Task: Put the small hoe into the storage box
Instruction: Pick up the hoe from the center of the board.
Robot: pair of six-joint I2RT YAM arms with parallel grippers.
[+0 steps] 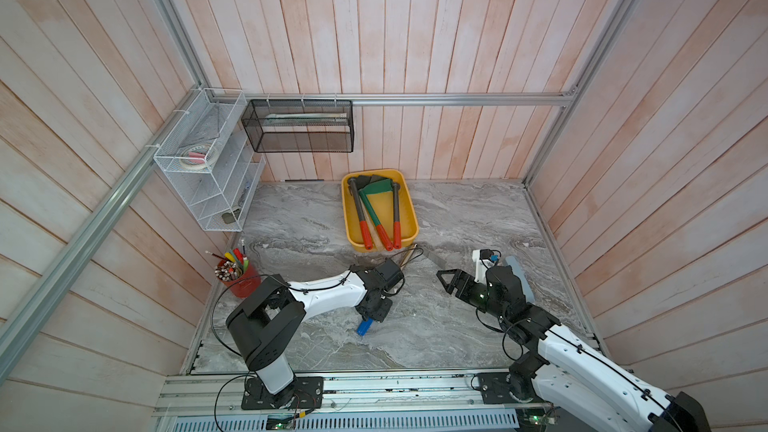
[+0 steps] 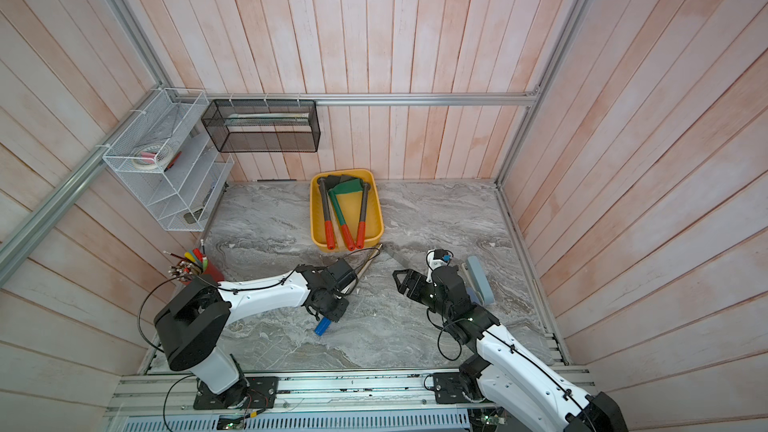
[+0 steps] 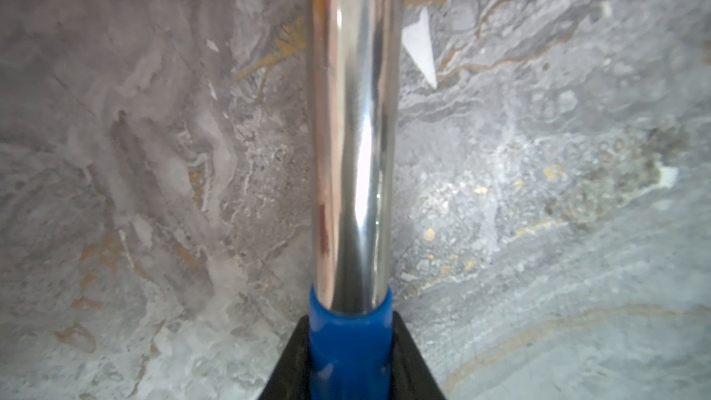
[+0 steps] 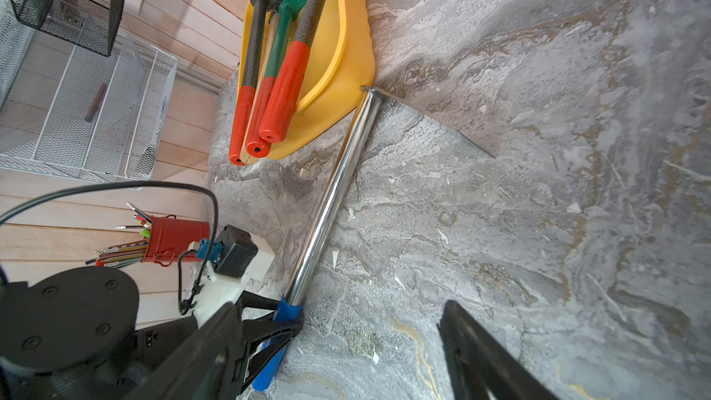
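Chrome-shafted hoe (image 4: 331, 194) lies beside yellow box's (image 4: 338, 71) rounded corner; left claw (image 3: 350, 355) clenches its blue grip, right claw (image 1: 444, 282) released.

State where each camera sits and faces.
Top views: high in front, looking down on the table; left arm, right arm show.
Left wrist: on the left arm, looking along the small hoe; left gripper shut on it.
Right wrist: on the right arm, looking toward the storage box; open right gripper shows.
Shared: wrist views both show the hoe.
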